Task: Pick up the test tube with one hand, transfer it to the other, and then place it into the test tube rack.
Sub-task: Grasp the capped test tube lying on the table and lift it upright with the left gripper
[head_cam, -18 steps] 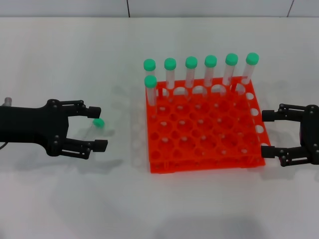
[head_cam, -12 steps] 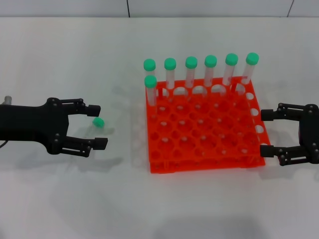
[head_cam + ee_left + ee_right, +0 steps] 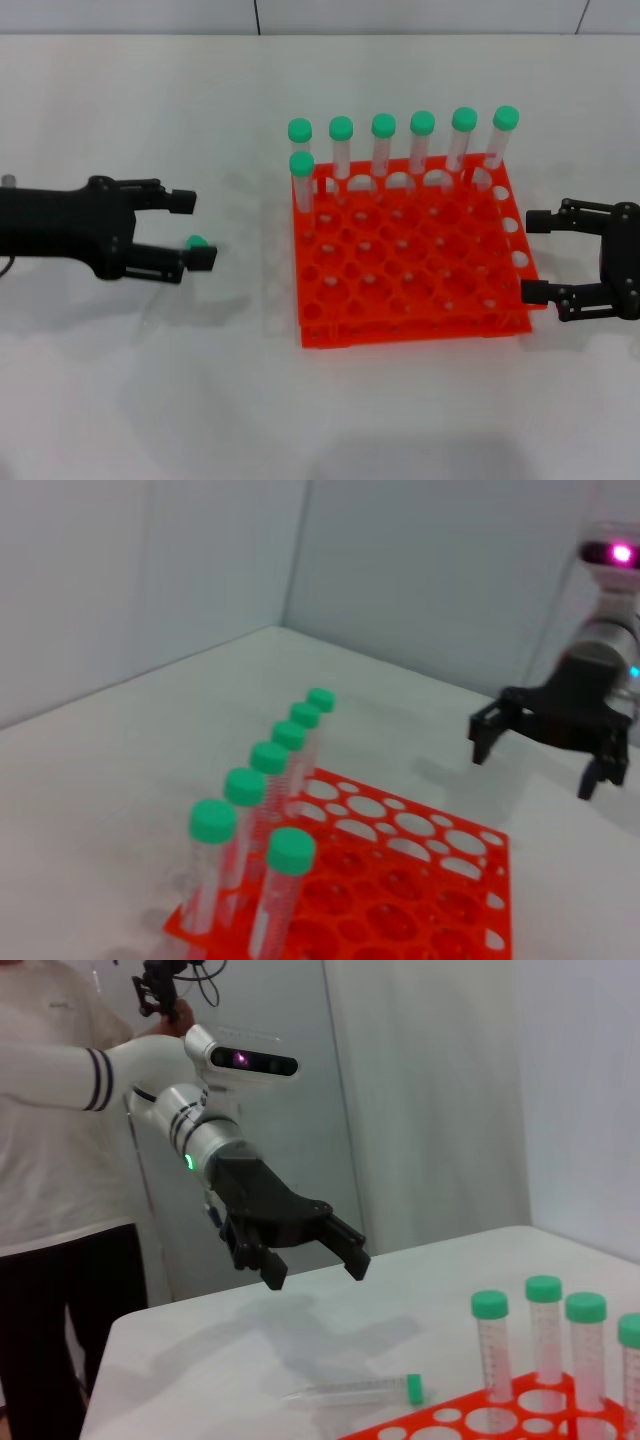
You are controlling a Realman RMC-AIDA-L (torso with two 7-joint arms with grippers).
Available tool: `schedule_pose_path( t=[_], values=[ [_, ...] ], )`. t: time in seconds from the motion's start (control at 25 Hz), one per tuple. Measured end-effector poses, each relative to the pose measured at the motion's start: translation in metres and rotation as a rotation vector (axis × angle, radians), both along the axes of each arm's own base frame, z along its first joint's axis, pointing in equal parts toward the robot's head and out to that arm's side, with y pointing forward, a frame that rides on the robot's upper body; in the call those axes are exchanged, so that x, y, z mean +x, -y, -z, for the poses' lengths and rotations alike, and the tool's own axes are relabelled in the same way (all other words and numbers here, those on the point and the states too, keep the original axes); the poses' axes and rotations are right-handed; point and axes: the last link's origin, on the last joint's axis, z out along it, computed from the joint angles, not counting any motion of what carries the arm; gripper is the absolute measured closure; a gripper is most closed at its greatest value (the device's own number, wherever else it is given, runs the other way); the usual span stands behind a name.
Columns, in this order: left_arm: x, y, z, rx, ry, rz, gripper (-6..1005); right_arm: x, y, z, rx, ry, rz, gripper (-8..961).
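Observation:
The test tube (image 3: pixel 197 242) lies flat on the white table left of the orange rack (image 3: pixel 400 335), its green cap toward the rack; its clear body barely shows in the head view. It is plain in the right wrist view (image 3: pixel 355 1392). My left gripper (image 3: pixel 195 230) is open and hovers well above the tube, its near finger overlapping the cap in the head view. The right wrist view shows it (image 3: pixel 316 1270) clear of the table. My right gripper (image 3: pixel 534 256) is open and empty at the rack's right edge; it also shows in the left wrist view (image 3: pixel 535 768).
Several identical green-capped tubes (image 3: pixel 383 140) stand upright in the rack's far row, one more (image 3: pixel 302 180) in the far left corner just in front of them. A person (image 3: pixel 50 1160) stands beyond the table behind my left arm.
My left gripper has shifted toward the table's far side, so its near finger now covers part of the cap. The right gripper has barely moved.

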Motion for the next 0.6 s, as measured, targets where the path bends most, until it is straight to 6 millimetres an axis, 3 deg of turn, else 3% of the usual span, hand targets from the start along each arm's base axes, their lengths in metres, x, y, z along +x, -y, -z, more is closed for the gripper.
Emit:
schedule_pose_path(
  t=[0.36,0.6],
  values=[
    [0.012,-0.001,-0.025,-0.072,-0.025,-0.249,126,-0.001,0.001,0.001,0.008,-0.007,-0.006,99],
    [0.013,-0.017,-0.046,-0.117,-0.106,-0.526,126,-0.007,-0.002,0.003,0.018,-0.003,-0.032,99]
  ],
)
